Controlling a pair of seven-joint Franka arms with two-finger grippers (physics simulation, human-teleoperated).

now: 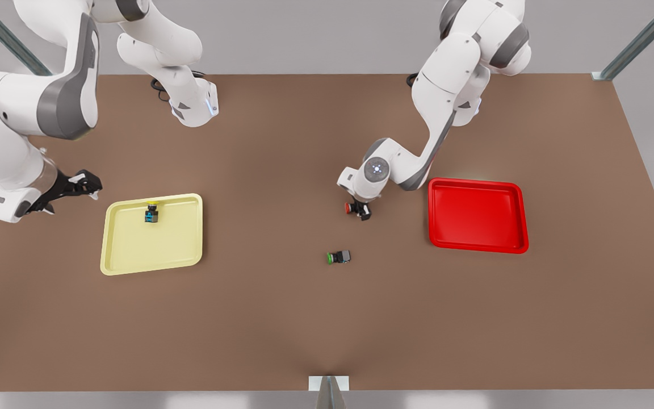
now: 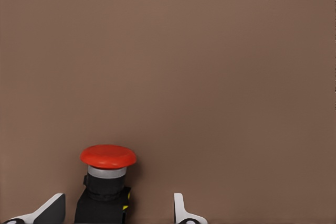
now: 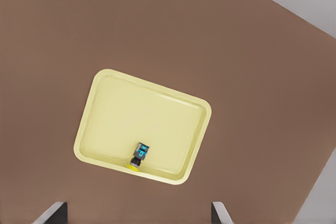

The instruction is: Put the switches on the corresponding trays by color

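Observation:
The red switch [image 1: 349, 208] [image 2: 107, 174] lies on the brown table [image 1: 281, 318], between the red tray [image 1: 477, 183] and the table's middle. My left gripper [image 1: 359, 210] [image 2: 117, 203] stands over it, open, one finger on each side of its dark body and not pressing it. The yellow switch [image 1: 151, 213] [image 3: 139, 155] lies inside the pale yellow tray [image 1: 151, 250] [image 3: 142, 111], close to its far rim. My right gripper [image 1: 89, 185] [image 3: 137, 212] hovers open beyond the yellow tray, at the front view's left, holding nothing.
A green-capped switch [image 1: 339, 257] lies on its side on the table, a little nearer the front edge than the red switch. The red tray holds nothing. Metal frame posts [image 1: 639, 40] stand at the table's corners.

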